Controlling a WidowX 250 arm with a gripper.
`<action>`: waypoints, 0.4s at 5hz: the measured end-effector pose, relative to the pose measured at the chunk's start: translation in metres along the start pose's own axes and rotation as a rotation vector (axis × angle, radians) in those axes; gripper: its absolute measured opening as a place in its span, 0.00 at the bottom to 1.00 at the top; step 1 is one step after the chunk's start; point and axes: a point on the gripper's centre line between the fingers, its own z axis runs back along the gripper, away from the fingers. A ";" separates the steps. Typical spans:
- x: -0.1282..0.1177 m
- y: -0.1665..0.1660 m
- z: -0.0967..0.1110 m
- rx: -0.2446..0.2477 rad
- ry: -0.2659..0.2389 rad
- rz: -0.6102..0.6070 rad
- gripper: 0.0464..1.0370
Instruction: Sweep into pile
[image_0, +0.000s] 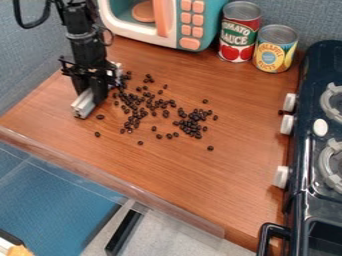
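Camera view, itemised from my distant station. One black gripper (89, 94), mine, hanging at the upper left of the wooden counter (227, 185). State of the hand: clenched on a pale grey bar (83, 104), which slants between its two fingers, one end pointing toward the counter's front edge.

Dark beans (137, 113), many, loose on the wood: a ragged spread beginning just beside my gripper and running across the counter's left and middle parts. Within it, I list a dense band on the gripper's side and a tighter cluster at the far side from it. Stray pieces lie around both, several toward the front edge.

Background stock: one toy microwave (211, 19), teal and white, with orange buttons and an orange door handle, at the back. Beside it, two upright cans: a red-labelled can (238, 42) and, to its right, a yellow-labelled can (274, 52). Along the right side, one dark toy stove (300, 202), fitted with white knobs (281, 176).
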 end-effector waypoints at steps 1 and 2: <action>-0.001 -0.013 -0.003 0.023 -0.031 -0.014 0.34; -0.004 -0.028 -0.004 0.037 -0.054 -0.034 0.34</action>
